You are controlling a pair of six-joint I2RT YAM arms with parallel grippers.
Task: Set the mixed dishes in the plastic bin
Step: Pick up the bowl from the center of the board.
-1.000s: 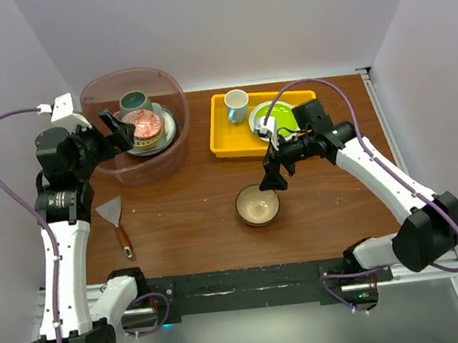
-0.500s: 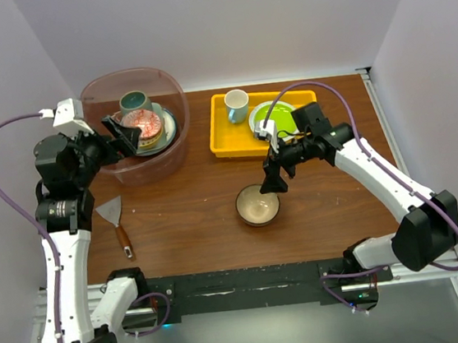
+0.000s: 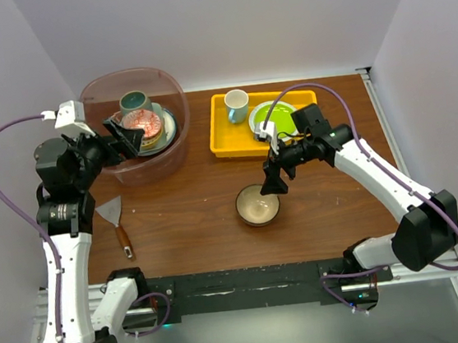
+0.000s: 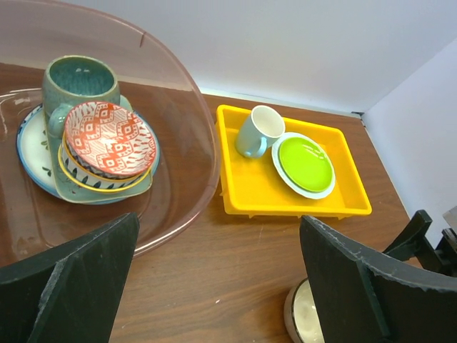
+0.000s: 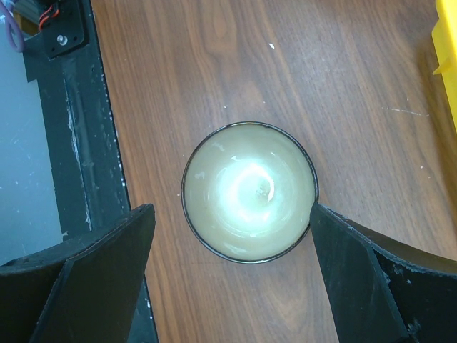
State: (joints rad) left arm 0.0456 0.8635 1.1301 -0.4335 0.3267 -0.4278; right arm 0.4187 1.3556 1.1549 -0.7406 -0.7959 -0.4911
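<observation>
1. We see the right gripper point(image 3: 273, 181) with its jaws spread wide and nothing between them. It points down at the cream-lined bowl point(image 5: 248, 191).
2. In the right wrist view the two fingers point(image 5: 93, 279) frame that bowl, one on each side. They do not touch it.
3. The bowl has a dark rim and sits upright on the wooden table point(image 3: 193, 217), near the front of the yellow tray point(image 3: 224, 139) and well apart from the plastic bin point(image 3: 177, 140).
4. The left gripper point(image 3: 125, 134) is also wide open and holds nothing. It hangs at the bin's left side, over the rim.
5. Inside the bin we find a stack: a red patterned bowl point(image 4: 108, 137) on top, nested in a yellow-rimmed bowl, on a pale green tray point(image 4: 136, 187), on a blue-edged plate point(image 4: 30, 146).
6. A teal mug point(image 4: 77, 82) stands upright just behind the red bowl, touching it.
7. On the yellow tray sit a small white cup point(image 3: 236, 104) and a lime-green plate point(image 3: 276, 116).
8. A scraper point(image 3: 117, 221) lies on the table by the left arm.
</observation>
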